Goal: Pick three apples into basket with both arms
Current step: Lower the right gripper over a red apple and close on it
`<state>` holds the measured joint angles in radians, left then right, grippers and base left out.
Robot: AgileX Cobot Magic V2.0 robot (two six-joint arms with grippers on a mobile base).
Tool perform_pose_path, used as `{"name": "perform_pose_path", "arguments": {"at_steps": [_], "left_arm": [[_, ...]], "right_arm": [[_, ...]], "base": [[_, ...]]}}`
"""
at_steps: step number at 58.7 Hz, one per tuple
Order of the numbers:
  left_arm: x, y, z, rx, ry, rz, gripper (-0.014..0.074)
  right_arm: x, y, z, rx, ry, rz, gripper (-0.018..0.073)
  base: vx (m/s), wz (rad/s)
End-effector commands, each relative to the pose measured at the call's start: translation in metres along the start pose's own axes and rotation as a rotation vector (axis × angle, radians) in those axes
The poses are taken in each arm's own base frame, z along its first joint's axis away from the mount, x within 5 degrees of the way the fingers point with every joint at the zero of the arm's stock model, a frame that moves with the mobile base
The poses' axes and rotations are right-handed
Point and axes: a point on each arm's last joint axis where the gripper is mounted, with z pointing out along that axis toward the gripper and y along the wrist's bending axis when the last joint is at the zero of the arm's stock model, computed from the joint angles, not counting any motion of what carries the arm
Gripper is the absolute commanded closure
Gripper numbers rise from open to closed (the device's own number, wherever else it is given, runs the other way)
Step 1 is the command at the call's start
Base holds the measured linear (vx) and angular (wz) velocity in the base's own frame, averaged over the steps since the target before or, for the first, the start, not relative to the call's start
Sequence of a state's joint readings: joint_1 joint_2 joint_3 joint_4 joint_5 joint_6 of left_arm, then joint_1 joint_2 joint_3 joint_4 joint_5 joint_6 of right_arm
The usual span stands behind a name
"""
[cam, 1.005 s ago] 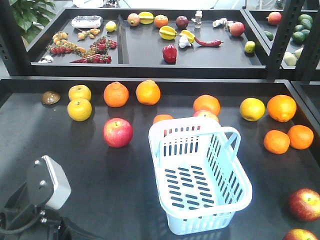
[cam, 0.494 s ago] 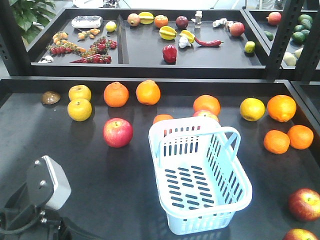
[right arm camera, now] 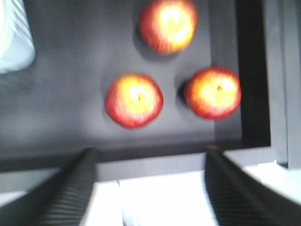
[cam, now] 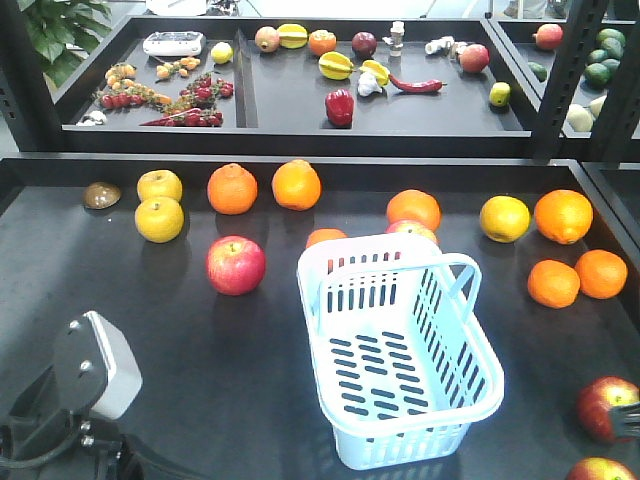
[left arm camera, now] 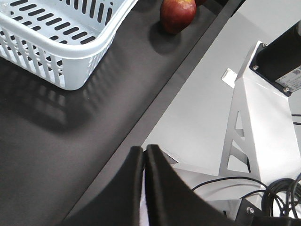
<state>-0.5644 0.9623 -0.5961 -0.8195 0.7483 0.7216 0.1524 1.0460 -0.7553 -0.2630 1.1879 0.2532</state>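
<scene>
Three dark red apples with yellow patches lie near the table's front right corner in the right wrist view: one far (right arm camera: 169, 24), one left (right arm camera: 134, 100), one right (right arm camera: 212, 92). My right gripper (right arm camera: 150, 149) is open and empty, above the table's front edge, short of them. Two of these apples (cam: 605, 405) (cam: 598, 470) show in the front view, with a dark bit of the right arm (cam: 630, 420) over the upper one. The pale blue basket (cam: 400, 350) stands empty mid-table. My left gripper (left arm camera: 143, 149) is shut and empty over the front edge, near the basket (left arm camera: 56, 42) and an apple (left arm camera: 178, 14).
A brighter red apple (cam: 236, 265) lies left of the basket, another apple (cam: 411, 230) behind it. Oranges (cam: 563, 216) and yellow fruits (cam: 160, 219) line the back and right. A raised black rim (right arm camera: 254, 70) bounds the table. The left arm's grey block (cam: 95, 365) is at the front left.
A bit of the right arm has come into the front view at the right edge, over the apple there. The left arm, basket and fruit have not moved.
</scene>
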Motion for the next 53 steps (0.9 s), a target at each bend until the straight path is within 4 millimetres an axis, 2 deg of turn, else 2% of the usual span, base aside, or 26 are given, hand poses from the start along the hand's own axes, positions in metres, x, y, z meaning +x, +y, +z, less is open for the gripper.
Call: {"name": "perform_pose_path", "arguments": {"at_steps": [1,6,13,25,30,36,42,46,53], "left_arm": [[-0.01,-0.004,-0.005,0.01,-0.069,-0.019,0.0603],[-0.01,-0.004,-0.005,0.01,-0.069,-0.019,0.0603],[-0.01,-0.004,-0.005,0.01,-0.069,-0.019,0.0603],[-0.01,-0.004,-0.005,0.01,-0.069,-0.019,0.0603],[-0.01,-0.004,-0.005,0.01,-0.069,-0.019,0.0603],[-0.01,-0.004,-0.005,0.01,-0.069,-0.019,0.0603],[-0.01,-0.004,-0.005,0.01,-0.069,-0.019,0.0603],[-0.01,-0.004,-0.005,0.01,-0.069,-0.019,0.0603],[-0.01,-0.004,-0.005,0.01,-0.069,-0.019,0.0603]], "right_arm": [[-0.016,-0.002,0.009,0.066,0.029,-0.047,-0.0079],[-0.021,0.0,0.018,0.088,0.073,-0.063,-0.0111],[-0.023,0.0,0.02,0.096,0.068,-0.071,-0.0104],[-0.02,0.006,0.019,0.027,0.086,-0.044,-0.0039],[-0.021,0.008,0.021,0.003,0.099,-0.095,-0.0017],[-0.026,-0.002,0.034,0.027,0.163,-0.085,-0.0012],[-0.031,-0.023,0.049,0.014,0.232,-0.015,-0.0012],[-0.036,-0.032,0.055,-0.073,0.235,0.06,-0.0012],[-0.044,-0.033,0.064,-0.232,0.178,0.114,-0.0012]], "base": [[0.0,0.0],[0.0,0.0],[0.0,0.0],[0.0,0.0],[0.0,0.0],[0.0,0.0],[0.0,0.0],[0.0,0.0],[0.0,0.0]]}}
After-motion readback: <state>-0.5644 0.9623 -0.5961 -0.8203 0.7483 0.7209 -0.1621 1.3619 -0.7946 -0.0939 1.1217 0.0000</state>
